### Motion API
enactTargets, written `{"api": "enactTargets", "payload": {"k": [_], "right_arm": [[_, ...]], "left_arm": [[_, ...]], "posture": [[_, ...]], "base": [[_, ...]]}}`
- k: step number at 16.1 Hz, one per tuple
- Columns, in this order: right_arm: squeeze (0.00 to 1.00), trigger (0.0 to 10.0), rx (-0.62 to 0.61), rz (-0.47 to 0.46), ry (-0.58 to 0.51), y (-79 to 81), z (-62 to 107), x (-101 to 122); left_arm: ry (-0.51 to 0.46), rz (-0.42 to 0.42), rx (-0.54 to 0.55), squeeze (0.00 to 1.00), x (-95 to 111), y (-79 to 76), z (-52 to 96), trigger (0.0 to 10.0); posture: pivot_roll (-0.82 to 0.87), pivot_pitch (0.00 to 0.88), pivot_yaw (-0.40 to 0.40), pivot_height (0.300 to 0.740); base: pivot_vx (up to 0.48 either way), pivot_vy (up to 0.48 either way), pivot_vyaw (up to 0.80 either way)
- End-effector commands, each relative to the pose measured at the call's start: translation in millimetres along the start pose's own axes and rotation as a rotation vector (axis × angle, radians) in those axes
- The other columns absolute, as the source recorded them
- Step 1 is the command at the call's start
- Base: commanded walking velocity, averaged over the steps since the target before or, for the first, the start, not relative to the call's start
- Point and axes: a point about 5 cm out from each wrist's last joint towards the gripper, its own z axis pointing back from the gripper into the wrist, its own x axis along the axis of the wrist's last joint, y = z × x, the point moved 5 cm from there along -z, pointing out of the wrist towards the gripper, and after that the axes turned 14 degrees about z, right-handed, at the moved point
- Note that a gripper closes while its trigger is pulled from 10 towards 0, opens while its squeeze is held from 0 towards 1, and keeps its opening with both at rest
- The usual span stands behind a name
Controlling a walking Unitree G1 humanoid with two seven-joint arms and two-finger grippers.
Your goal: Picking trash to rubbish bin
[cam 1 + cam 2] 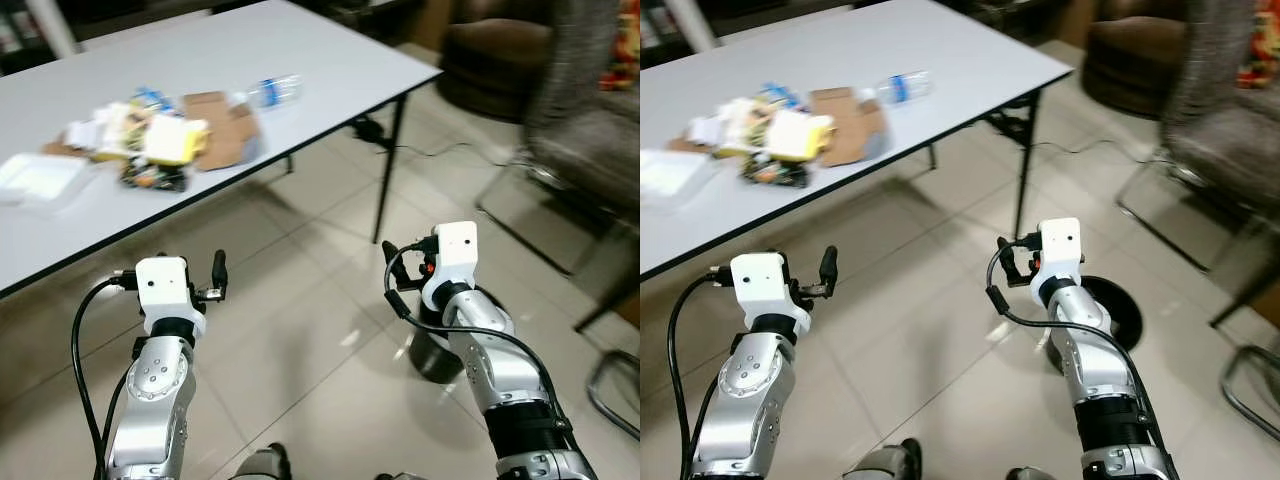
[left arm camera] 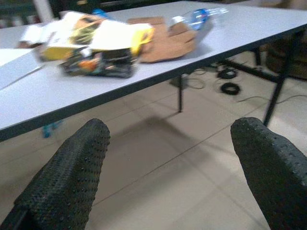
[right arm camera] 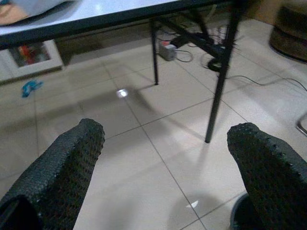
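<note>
Currently, I log the following, largest item first.

1. I see a tiled floor [image 1: 300, 300] across the whole lower scene, with a dark cable [image 1: 440, 150] lying on it beyond the table leg.
2. A white table [image 1: 330, 60] on black legs stands ahead and to my left; both arms are held short of its near edge, above the floor.
3. A dark armchair [image 1: 495, 50] and a patterned chair [image 1: 590, 130] stand to the right, well apart from the table.
4. A round black rubbish bin [image 1: 1115, 310] sits on the floor just beside my right arm, partly hidden by it.
5. The trash pile [image 1: 150, 140] lies on the table top, left of centre: yellow and white wrappers, blurred, touching one another.
6. A brown cardboard piece [image 1: 225, 125] lies flat against the pile's right side.
7. A white foam tray [image 1: 40, 180] lies at the table's left, near the pile.
8. A clear plastic bottle [image 1: 272, 92] with a blue label lies on its side just beyond the cardboard.
9. My left gripper [image 2: 172, 167] has its fingers [image 2: 72, 172] spread wide, holding nothing, aimed at the table edge.
10. My right gripper [image 3: 168, 167] likewise has its fingers [image 3: 268, 167] spread apart and empty, above the floor near the table leg.
</note>
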Motion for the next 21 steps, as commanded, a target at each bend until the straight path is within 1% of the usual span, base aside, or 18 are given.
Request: {"api": "enactTargets", "payload": {"k": [1,3,7,11,12,14,16,17,18,20,21], "right_arm": [[0.0,10.0,-0.016,0.018,-0.01,-2.6,0.7,0.1],[0.0,10.0,-0.021,0.035,-0.016,-2.3,0.0,0.1],[0.0,10.0,-0.02,0.049,-0.021,0.1,-1.6,1.0],[0.0,10.0,-0.019,0.064,-0.029,2.1,-4.3,3.1],[0.0,10.0,-0.02,0.063,-0.03,2.4,-4.1,3.0],[0.0,10.0,-0.024,0.056,-0.027,2.6,-3.8,1.9],[0.0,10.0,-0.047,0.034,-0.015,0.6,-3.4,-1.4],[0.0,10.0,-0.051,0.022,-0.008,0.3,-3.4,-2.6],[0.0,10.0,-0.057,0.021,-0.003,-0.2,-3.6,-3.1],[0.0,10.0,-0.08,0.02,-0.016,-3.3,-5.0,0.9],[0.0,10.0,-0.089,-0.007,-0.027,-4.5,-5.7,2.4]], "left_arm": [[0.002,-0.022,0.033,0.0,1.2,7.5,0.6,10.0],[0.004,-0.034,0.055,0.0,1.4,11.9,-0.3,10.0],[0.008,-0.027,0.06,0.0,0.6,10.0,0.9,10.0],[0.02,0.014,0.062,0.0,5.2,11.2,-1.2,10.0],[0.022,0.011,0.063,0.0,5.5,11.9,-1.5,10.0],[0.032,0.02,0.06,0.0,4.8,12.2,-2.4,10.0],[0.043,0.009,0.072,0.0,4.1,15.0,-3.1,10.0],[0.048,0.011,0.078,0.0,2.9,16.1,-3.4,10.0],[0.056,0.029,0.069,0.0,0.7,15.5,-3.5,10.0],[0.053,0.035,0.051,0.0,1.6,11.2,-2.8,10.0],[0.05,0.036,0.051,0.0,2.3,10.6,-3.0,10.0]], "posture": [[-0.08,0.105,0.033,0.74],[-0.08,0.103,0.036,0.74],[-0.08,0.102,0.032,0.74],[-0.07,0.107,0.032,0.74],[-0.07,0.109,0.037,0.74],[-0.07,0.11,0.041,0.74],[-0.07,0.111,0.044,0.74],[-0.07,0.111,0.044,0.74],[-0.07,0.113,0.045,0.74],[-0.07,0.113,0.045,0.74],[-0.07,0.113,0.045,0.74]], "base": [[0.0,0.0,0.8],[0.0,0.0,0.8],[0.0,0.0,0.8],[0.0,0.0,0.74],[0.0,0.0,0.52],[0.137,0.0,0.0],[0.306,0.0,0.0],[0.0,0.0,0.0],[0.0,0.0,0.0],[0.0,0.0,0.0],[0.0,0.0,0.0]]}}
